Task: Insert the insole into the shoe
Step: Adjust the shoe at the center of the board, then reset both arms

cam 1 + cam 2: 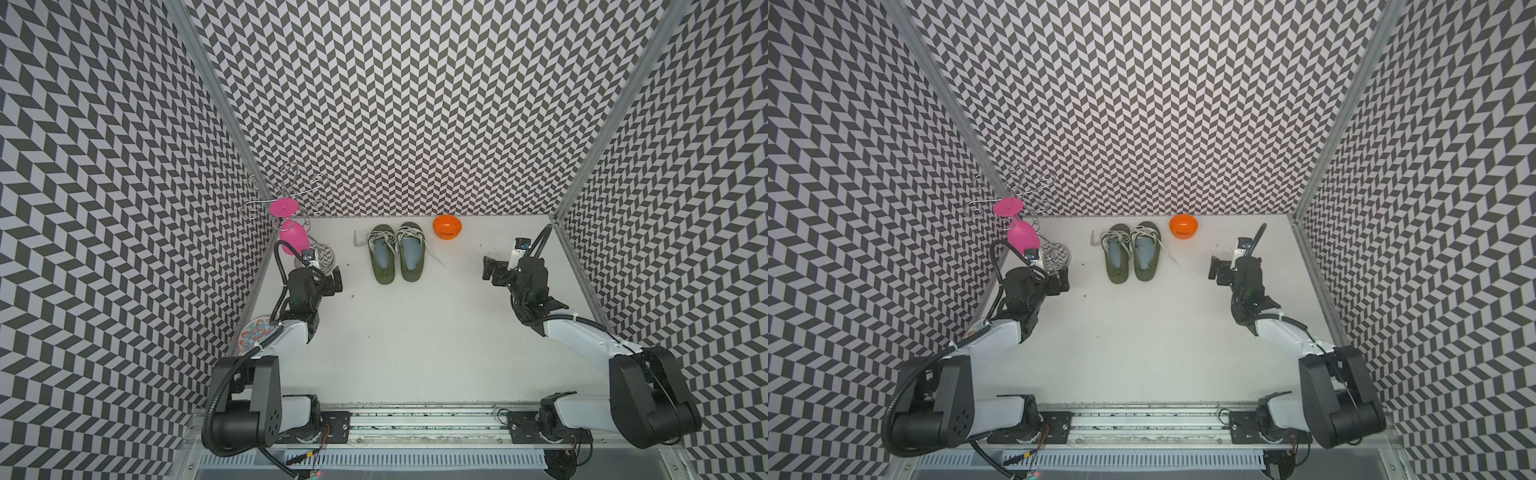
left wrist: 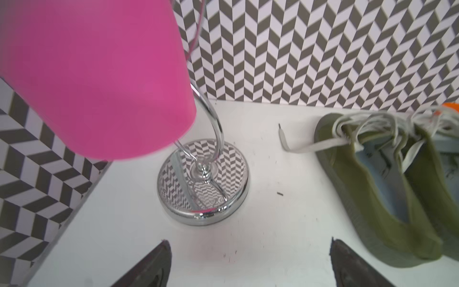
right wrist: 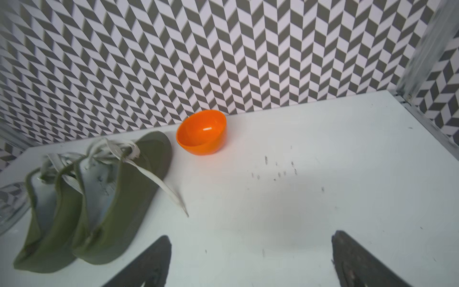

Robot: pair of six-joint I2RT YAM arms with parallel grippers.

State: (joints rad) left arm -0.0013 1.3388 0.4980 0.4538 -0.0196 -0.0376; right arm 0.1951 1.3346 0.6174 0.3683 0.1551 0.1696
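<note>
left gripper (image 1: 336, 279) and right gripper (image 1: 489, 270) both spread wide, empty, flanking the olive shoes (image 1: 409, 275) with pale insoles (image 1: 411, 257) inside

Bowl (image 1: 447, 227) R of shoes (image 1: 394, 270) — stand (image 1: 326, 252) L

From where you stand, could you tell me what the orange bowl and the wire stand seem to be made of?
The orange bowl: likely plastic, glossy, with a sharp highlight inside. The wire stand: apparently chromed metal, mirror finish; its base reflects the chevron wall.
</note>
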